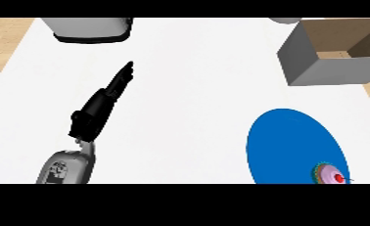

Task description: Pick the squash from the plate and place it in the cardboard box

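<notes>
Left hand (98, 107) over the table's (195, 98) left part with fingers straight and released, grasping nothing; squash (331, 174) on the blue plate (289, 142) by the near right edge; open cardboard box (325, 54) at the far right corner, well apart from the plate; grey appliance (90, 28) at the far left edge.
</notes>
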